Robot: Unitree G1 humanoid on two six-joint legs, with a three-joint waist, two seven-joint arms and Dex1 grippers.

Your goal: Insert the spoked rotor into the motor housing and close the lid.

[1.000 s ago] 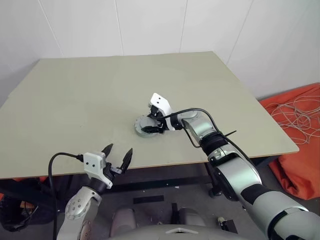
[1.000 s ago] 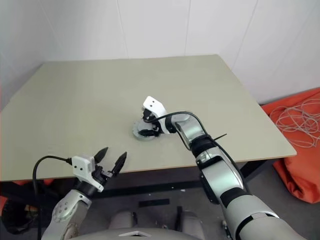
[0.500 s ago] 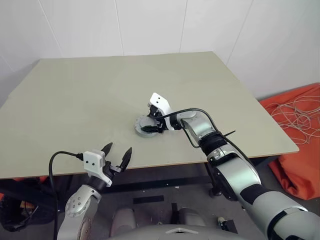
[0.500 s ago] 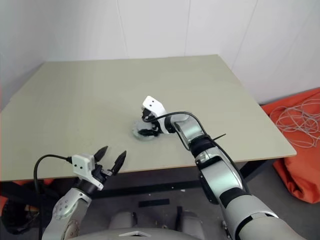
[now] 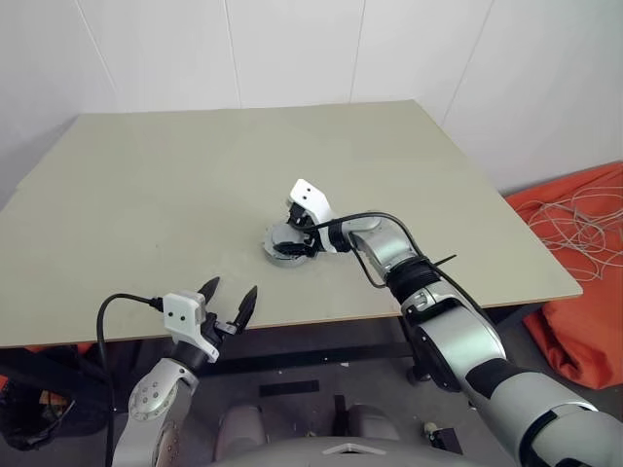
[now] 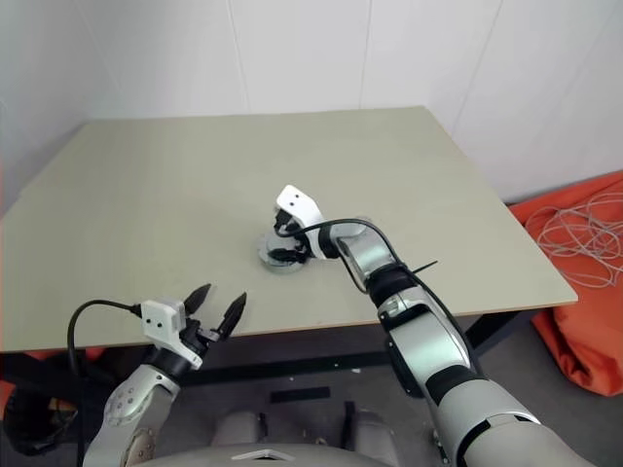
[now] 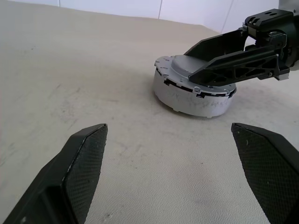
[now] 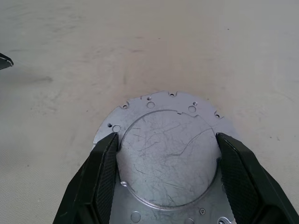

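Motor housing [image 7: 194, 91]: a short round cup is seen standing upright on the table [image 5: 146, 195], its round axis pointing straight up, near the table's middle and toward the near edge.
Lid [image 8: 168, 156]: a flat scratched grey disc is seated level on top of the housing, face up, its raised centre circle ringed by small holes.
Spoked rotor: cannot be made out beneath the lid.
Right gripper [image 8: 167, 175]: it is reached over the housing and tilted downward; its fingers [image 8: 105, 177] are set on either side of the lid's raised centre circle, touching its rim.
Left gripper [image 5: 229, 304]: it is held level near the table's near edge, well apart from the housing; its fingers [image 7: 81, 161] are spread wide with nothing between them, and the housing is framed between them in the left wrist view.
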